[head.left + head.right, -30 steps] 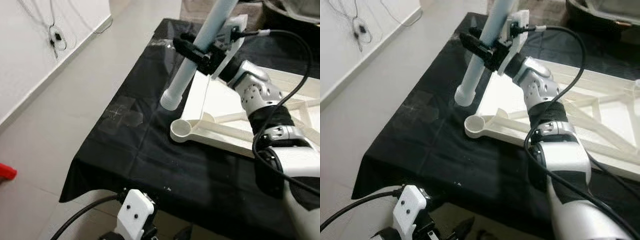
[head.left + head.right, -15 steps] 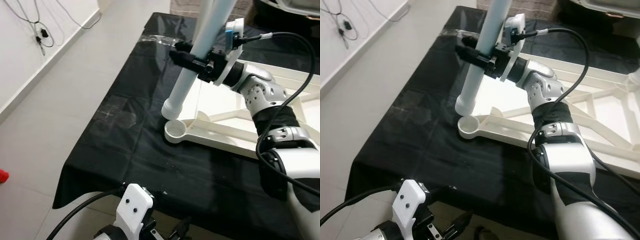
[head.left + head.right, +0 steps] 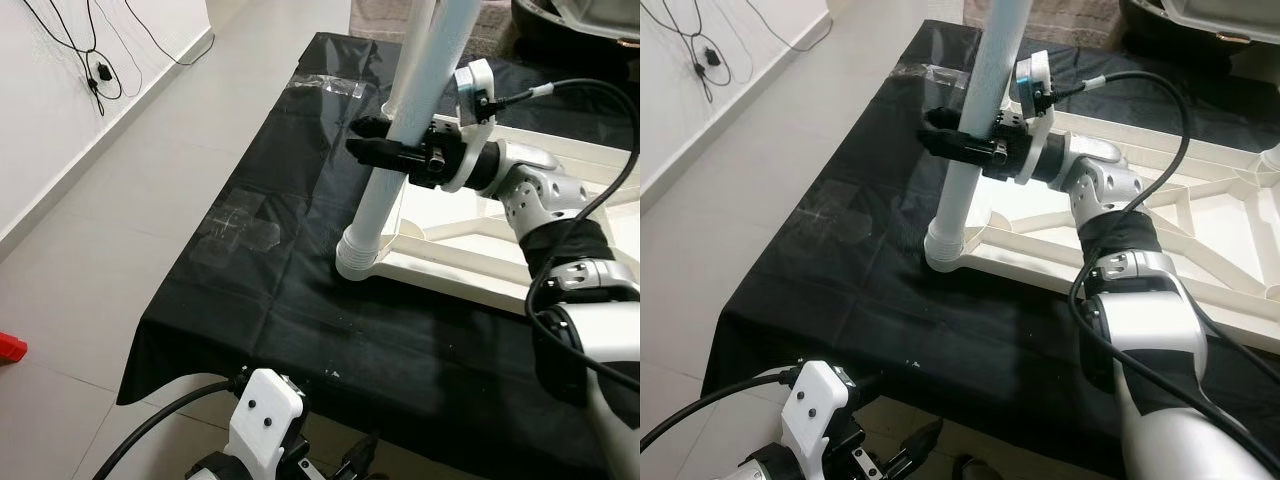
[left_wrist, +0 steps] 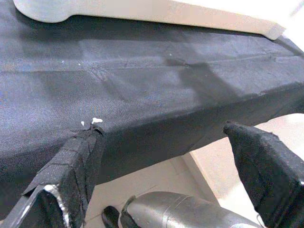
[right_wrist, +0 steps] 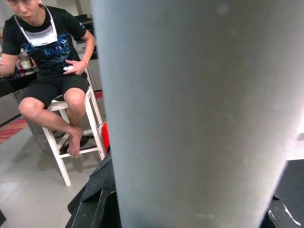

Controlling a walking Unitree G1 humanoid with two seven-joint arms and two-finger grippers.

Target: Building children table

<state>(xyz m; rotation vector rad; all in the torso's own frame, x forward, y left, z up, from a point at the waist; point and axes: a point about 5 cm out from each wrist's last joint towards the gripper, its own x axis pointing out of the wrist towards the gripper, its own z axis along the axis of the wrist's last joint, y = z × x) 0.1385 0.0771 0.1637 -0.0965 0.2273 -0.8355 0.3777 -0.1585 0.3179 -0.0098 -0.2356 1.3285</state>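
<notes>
Left eye view: the right tool (image 3: 385, 152) is clamped around a pale leg (image 3: 398, 150), holding it near upright, leaning a little away from the robot. The leg's ribbed foot (image 3: 357, 257) sits in the corner socket of the white frame (image 3: 470, 275), which lies flat on the black cloth (image 3: 260, 290) over the tabletop. A tape patch (image 3: 238, 228) marks the cloth well apart from the frame.

Right eye view: the same scene, with the leg's foot (image 3: 945, 250) at the frame's near-left corner and the right arm reaching across the frame to grip the leg about halfway up. The left arm hangs idle below the cloth's front edge.

Left wrist view: the left tool (image 4: 166, 161) stands wide and holds nothing, its two black fingers (image 4: 76, 166) framing the cloth's overhanging edge and the frame's rounded corner above.

Right wrist view: the leg (image 5: 199, 114) looms just before the lens; beyond it a person (image 5: 50, 66) sits on a white stool (image 5: 78, 133).

The step in hand appears to be seating the leg in its socket. Next, the leg probably needs bringing fully upright and pressing or twisting home, while the frame is kept from sliding on the cloth.
</notes>
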